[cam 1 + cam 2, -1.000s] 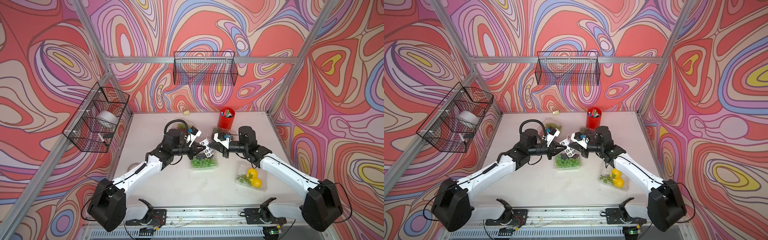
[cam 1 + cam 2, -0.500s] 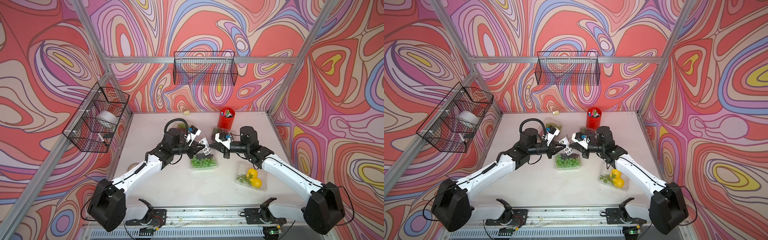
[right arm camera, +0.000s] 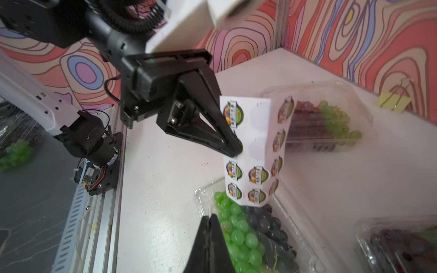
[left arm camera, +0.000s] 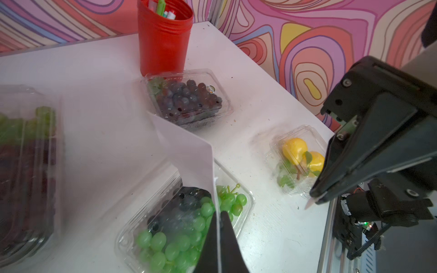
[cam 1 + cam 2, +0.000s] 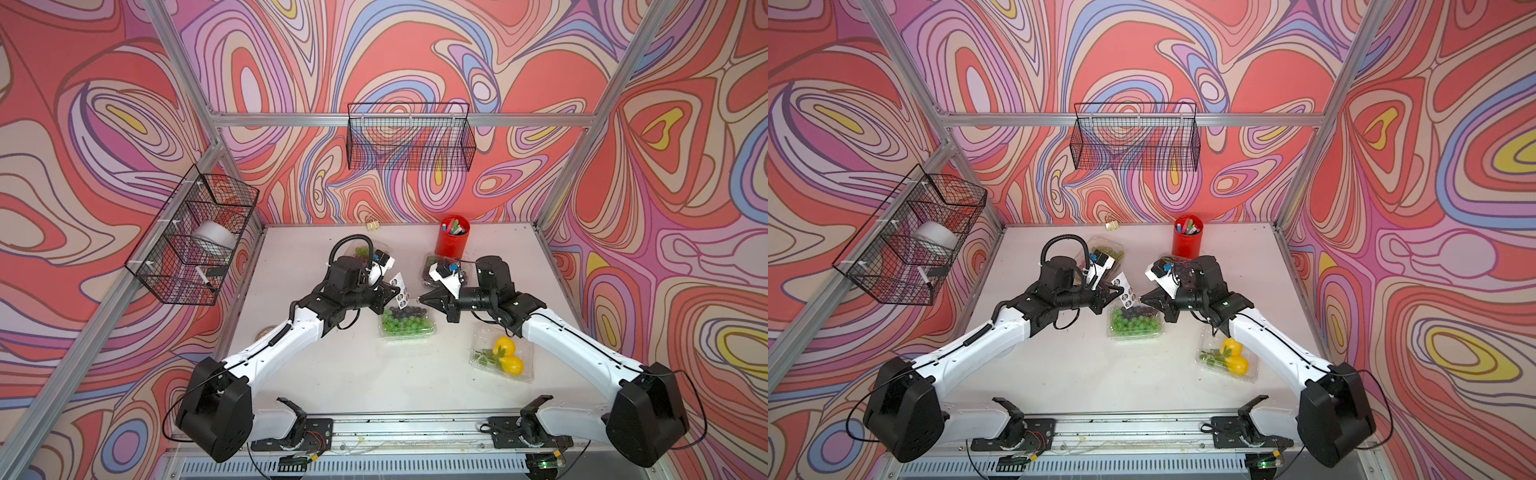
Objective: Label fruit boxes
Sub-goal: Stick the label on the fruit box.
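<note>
Hardly any change from a second ago across the worktop (image 5: pixel 332 374), with both arms posed as before. Mid-worktop, just below both gripper tips: mixed green-and-dark box (image 5: pixel 407 326). Near the right edge, apart from both grippers: lemon box (image 5: pixel 503 359). Towards the back edge: green-and-red box (image 5: pixel 1108 251) behind the left wrist, and dark-grape box (image 4: pixel 186 99) just in front of the cup (image 5: pixel 453 241). Clamped upright and bent in the left gripper (image 3: pixel 236 151): the sheet (image 3: pixel 250 151). Just beside it, not touching: right gripper (image 5: pixel 420 298), closed on a pale sliver (image 4: pixel 309 204). Round green-rimmed stickers (image 3: pixel 257 175), writing unreadable. One round label (image 4: pixel 209 88) on the dark-grape box.
</note>
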Motion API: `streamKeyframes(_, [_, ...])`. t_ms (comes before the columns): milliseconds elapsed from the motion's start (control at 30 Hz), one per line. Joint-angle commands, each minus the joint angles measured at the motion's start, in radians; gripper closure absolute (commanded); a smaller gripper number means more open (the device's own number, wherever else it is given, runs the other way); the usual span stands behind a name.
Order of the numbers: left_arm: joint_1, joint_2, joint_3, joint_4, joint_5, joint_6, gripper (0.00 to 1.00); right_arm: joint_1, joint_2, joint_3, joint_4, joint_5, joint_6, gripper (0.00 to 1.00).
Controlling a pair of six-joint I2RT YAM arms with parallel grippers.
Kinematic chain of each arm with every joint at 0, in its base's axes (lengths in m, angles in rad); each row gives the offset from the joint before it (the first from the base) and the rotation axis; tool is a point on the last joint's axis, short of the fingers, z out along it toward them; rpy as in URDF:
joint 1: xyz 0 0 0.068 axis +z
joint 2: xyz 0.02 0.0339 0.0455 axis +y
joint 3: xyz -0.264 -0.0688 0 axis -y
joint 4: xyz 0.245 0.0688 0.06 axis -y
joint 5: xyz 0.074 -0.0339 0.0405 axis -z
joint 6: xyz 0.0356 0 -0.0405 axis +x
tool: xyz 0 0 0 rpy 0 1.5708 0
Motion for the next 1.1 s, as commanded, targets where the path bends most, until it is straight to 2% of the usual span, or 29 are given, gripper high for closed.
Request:
streamKeyframes(0, [0.034,-0.025,-0.003,-0.048,-0.056,-0.044,1.0,0.016,0.065,0.023,-0.103,0.118,0.136,1.0])
streamKeyframes(300, [0.084,-0.074,-0.041,-0.061,-0.081,-0.059,1.0,0.06,0.259,0.157,-0.229,0.26,0.183,1.0])
streamKeyframes(867, [0.089,-0.074,-0.045,-0.055,-0.069,-0.062,1.0,0.108,0.442,0.281,-0.356,0.441,0.159,1.0])
streamKeyframes(1000, [0.089,-0.075,-0.044,-0.056,-0.072,-0.058,1.0,0.121,0.46,0.292,-0.378,0.497,0.15,0.96])
streamKeyframes(1067, [0.089,-0.075,-0.043,-0.059,-0.074,-0.054,1.0,0.131,0.462,0.298,-0.391,0.535,0.146,0.91])
